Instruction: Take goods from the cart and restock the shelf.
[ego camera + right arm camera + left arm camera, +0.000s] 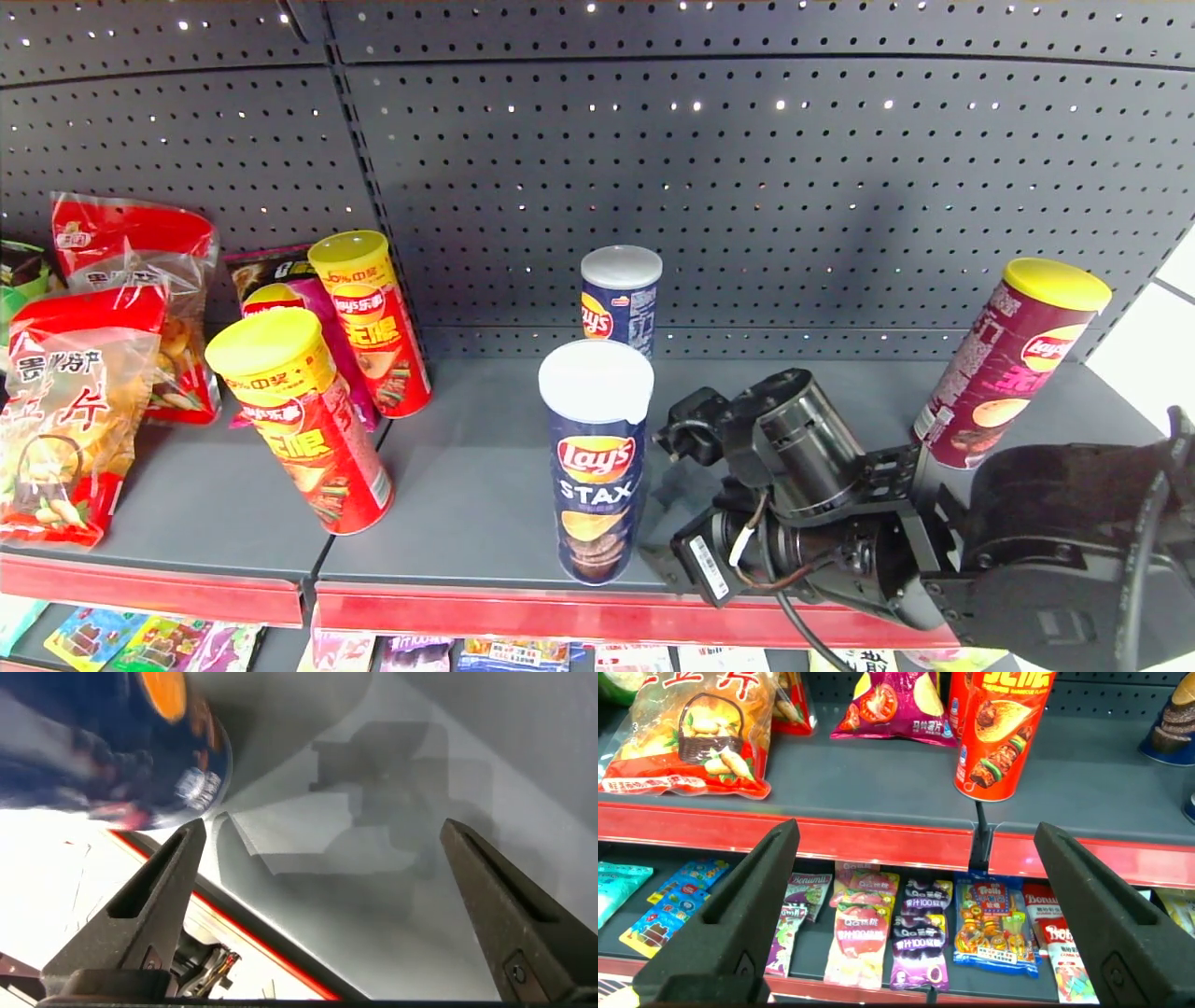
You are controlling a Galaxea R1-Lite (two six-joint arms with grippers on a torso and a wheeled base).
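A blue chip can (597, 467) with a white lid stands upright near the front edge of the grey shelf (467, 485). My right gripper (667, 495) is just to its right, low over the shelf, open and holding nothing. In the right wrist view the blue can (112, 747) lies outside the open fingers (149, 905), beside one of them. A second blue can (621, 299) stands behind it by the pegboard. My left gripper (915, 831) is open and empty, facing the shelf's red front strip (878, 831) below a red can (994, 733).
Two red cans with yellow lids (299, 420) (373, 322) and snack bags (75, 401) fill the shelf's left part. A maroon can (1013, 364) stands at the far right. Bare shelf lies between the blue cans and the maroon one. Candy packets (906, 943) lie on the lower shelf.
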